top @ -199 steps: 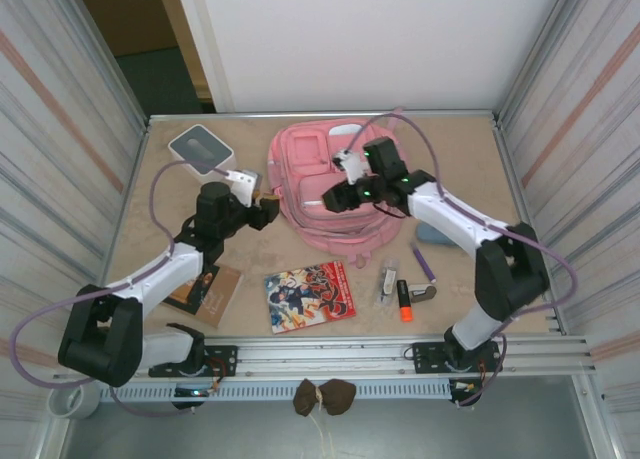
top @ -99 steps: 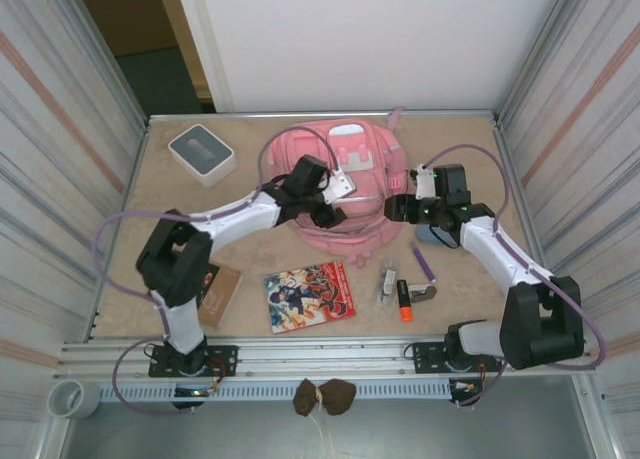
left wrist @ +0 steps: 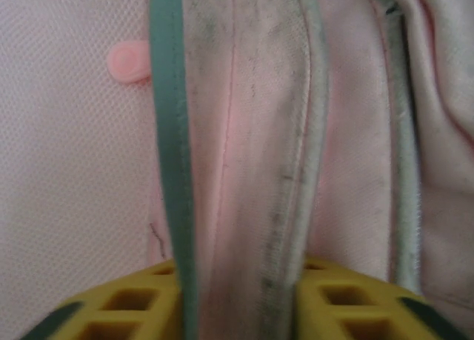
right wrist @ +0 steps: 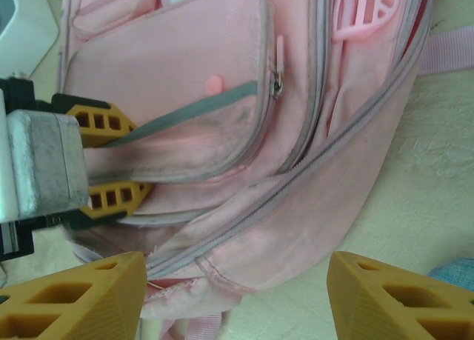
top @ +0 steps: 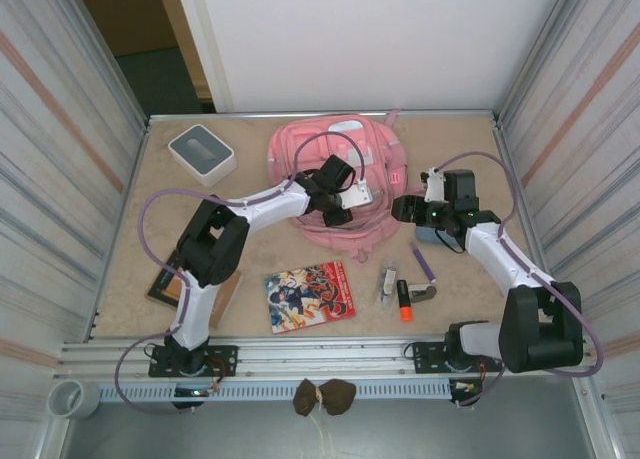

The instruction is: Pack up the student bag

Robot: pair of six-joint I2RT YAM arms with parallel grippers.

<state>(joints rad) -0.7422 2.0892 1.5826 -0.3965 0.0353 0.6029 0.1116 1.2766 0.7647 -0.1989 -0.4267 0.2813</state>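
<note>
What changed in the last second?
The left gripper swung from near the grey box onto the student bag and pinched a fold of its front pocket. The right gripper pulled off the bag to its right, open. Box and comic book stayed put.

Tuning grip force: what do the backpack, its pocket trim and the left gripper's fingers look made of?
Backpack: pink woven cloth, matte; fine weave, soft folds. Trim: grey-green tape, probably fabric binding; flat, follows the pocket edge. Left gripper, pinching a pocket fold: fingers yellow moulded plastic or rubber, square-holed lattice; hardness unclear.
</note>
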